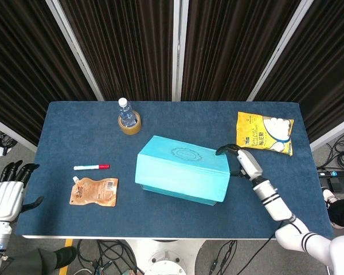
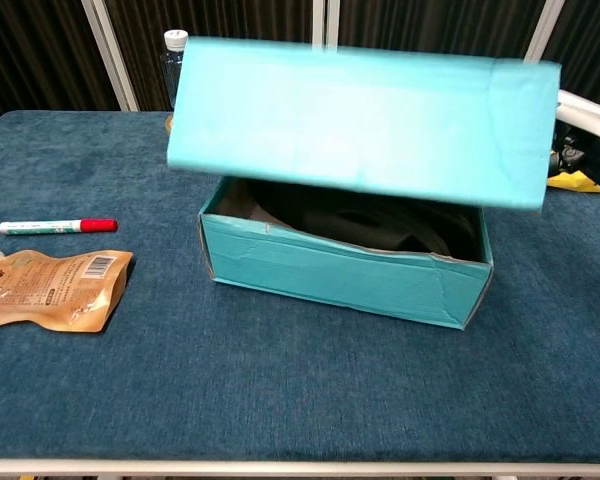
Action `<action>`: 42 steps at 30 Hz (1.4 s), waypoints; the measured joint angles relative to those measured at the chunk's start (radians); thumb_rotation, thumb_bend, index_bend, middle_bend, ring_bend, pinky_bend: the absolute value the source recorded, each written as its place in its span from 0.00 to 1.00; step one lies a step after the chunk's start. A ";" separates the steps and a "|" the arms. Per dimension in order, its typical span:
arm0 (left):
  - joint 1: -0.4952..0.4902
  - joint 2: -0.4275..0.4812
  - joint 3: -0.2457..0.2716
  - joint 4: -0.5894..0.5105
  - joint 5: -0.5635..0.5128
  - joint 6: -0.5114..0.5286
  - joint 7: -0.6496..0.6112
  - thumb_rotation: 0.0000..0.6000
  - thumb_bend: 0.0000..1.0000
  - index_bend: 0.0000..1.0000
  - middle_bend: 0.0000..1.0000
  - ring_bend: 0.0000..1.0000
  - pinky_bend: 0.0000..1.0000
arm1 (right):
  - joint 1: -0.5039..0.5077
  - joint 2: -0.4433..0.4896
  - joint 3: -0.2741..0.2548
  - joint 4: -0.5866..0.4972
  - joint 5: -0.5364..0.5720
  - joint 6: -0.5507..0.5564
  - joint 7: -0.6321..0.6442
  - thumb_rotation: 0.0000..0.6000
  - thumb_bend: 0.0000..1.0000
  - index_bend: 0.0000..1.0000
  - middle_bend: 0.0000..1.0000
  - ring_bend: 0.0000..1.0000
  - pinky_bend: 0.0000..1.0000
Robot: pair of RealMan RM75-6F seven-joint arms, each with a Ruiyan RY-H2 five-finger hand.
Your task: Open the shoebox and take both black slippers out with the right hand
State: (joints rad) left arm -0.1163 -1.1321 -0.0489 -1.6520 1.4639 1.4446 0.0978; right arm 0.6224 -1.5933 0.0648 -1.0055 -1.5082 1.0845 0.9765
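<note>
The right hand (image 1: 245, 161) is gripping the far right edge of the lid (image 2: 360, 115), fingers hooked over it, tilting it up off the shoebox (image 2: 345, 270). Below those fingers, black slippers (image 2: 365, 225) are lying inside the box. The left hand (image 1: 7, 193) is hanging off the table's edge, fingers released.

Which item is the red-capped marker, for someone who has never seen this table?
Start from the big turquoise shoebox in the middle of the blue table and look toward the robot's left. There, a slim white marker lies flat just behind a brown pouch. It alone is thin and stick-like, with a red cap pointing toward the box.
</note>
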 measured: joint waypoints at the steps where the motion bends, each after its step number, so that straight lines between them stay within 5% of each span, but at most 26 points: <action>1: 0.001 0.001 0.001 -0.001 0.001 0.001 0.000 1.00 0.17 0.16 0.17 0.07 0.07 | 0.003 0.018 0.008 -0.030 0.017 -0.028 0.030 1.00 0.63 0.49 0.35 0.24 0.15; 15: 0.002 0.015 0.000 -0.009 0.017 0.017 -0.006 1.00 0.17 0.16 0.17 0.07 0.07 | 0.057 0.210 0.099 -0.274 0.162 -0.369 0.423 1.00 0.62 0.47 0.34 0.25 0.08; 27: 0.011 0.021 0.006 -0.007 0.033 0.037 -0.023 1.00 0.17 0.16 0.17 0.07 0.07 | 0.101 0.284 0.193 -0.326 0.247 -0.620 0.612 1.00 0.59 0.40 0.32 0.23 0.04; 36: 0.019 0.016 0.009 0.004 0.042 0.051 -0.034 1.00 0.17 0.16 0.17 0.07 0.07 | 0.128 0.277 0.289 -0.267 0.281 -0.792 0.656 1.00 0.24 0.03 0.10 0.03 0.00; 42: 0.021 0.011 0.008 0.015 0.044 0.056 -0.042 1.00 0.17 0.16 0.17 0.07 0.07 | 0.141 0.268 0.307 -0.236 0.275 -0.827 0.567 1.00 0.04 0.00 0.00 0.00 0.00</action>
State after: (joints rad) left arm -0.0952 -1.1212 -0.0405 -1.6372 1.5079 1.5003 0.0555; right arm 0.7636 -1.3255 0.3717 -1.2410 -1.2332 0.2571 1.5439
